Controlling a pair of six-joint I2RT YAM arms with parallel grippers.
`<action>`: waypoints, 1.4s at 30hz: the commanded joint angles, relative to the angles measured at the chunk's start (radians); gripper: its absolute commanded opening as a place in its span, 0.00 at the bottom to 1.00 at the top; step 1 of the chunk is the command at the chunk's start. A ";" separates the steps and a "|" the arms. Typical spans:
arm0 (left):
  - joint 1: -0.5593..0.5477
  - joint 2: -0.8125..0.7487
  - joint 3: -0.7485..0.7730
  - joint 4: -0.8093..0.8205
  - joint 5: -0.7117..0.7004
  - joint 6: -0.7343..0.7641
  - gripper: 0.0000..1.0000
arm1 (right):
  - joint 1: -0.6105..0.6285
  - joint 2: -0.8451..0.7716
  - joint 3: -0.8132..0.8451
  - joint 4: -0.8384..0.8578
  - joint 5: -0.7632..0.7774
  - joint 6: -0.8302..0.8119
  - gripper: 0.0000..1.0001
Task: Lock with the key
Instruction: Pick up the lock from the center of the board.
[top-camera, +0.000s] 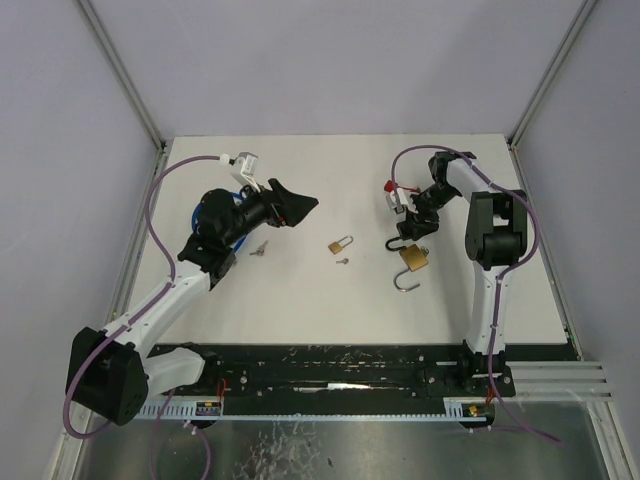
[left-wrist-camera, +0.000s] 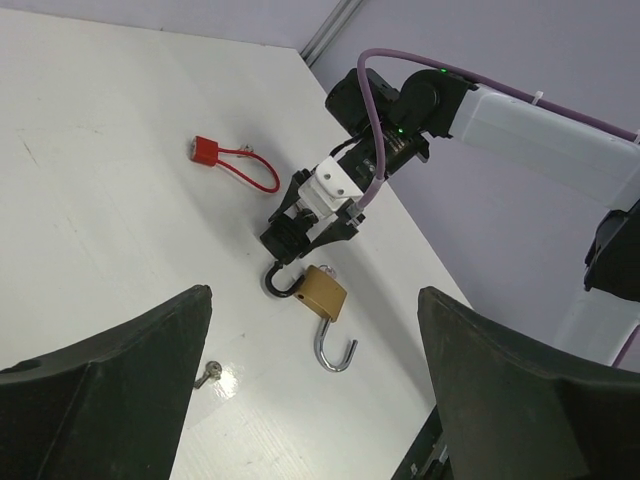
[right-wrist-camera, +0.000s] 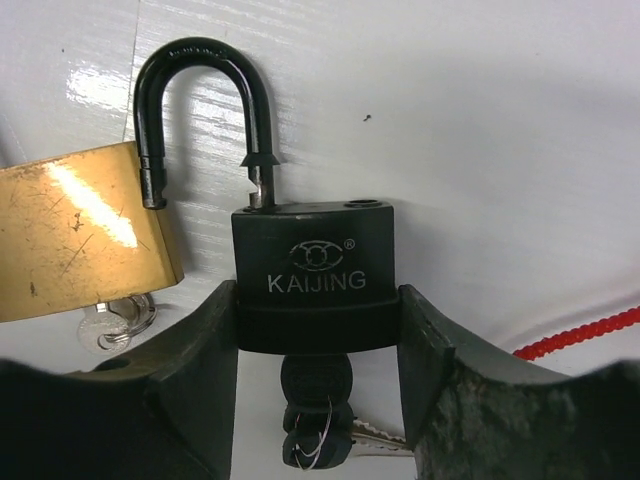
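Observation:
A black padlock (right-wrist-camera: 315, 250) marked KAIJING lies on the white table with its black shackle (right-wrist-camera: 200, 70) raised, the free end out of the body. A black-headed key (right-wrist-camera: 318, 385) sits in its keyhole, with a ring and a second key hanging from it. My right gripper (right-wrist-camera: 315, 292) is shut on the lock's body, one finger pressing each side. From above, this gripper (top-camera: 408, 222) is at the table's right, with the black shackle (top-camera: 397, 243) showing below it. My left gripper (top-camera: 300, 207) hovers open at the left, holding nothing.
A large brass padlock (top-camera: 415, 259) with an open silver shackle (top-camera: 406, 286) touches the black lock. A small brass padlock (top-camera: 340, 244) and a tiny key (top-camera: 342, 261) lie mid-table. Another key (top-camera: 259, 249) lies below the left gripper. A red lock (top-camera: 392, 190) with a cable sits behind.

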 joint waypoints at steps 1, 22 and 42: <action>0.009 0.010 0.000 0.096 0.021 -0.031 0.83 | 0.011 -0.002 0.041 -0.041 0.002 0.031 0.37; -0.106 0.412 0.104 0.237 0.201 -0.352 0.77 | 0.019 -0.482 -0.245 0.261 -0.298 0.368 0.00; -0.322 0.117 0.027 0.091 0.123 0.848 0.88 | 0.092 -0.610 -0.288 0.035 -0.562 0.430 0.00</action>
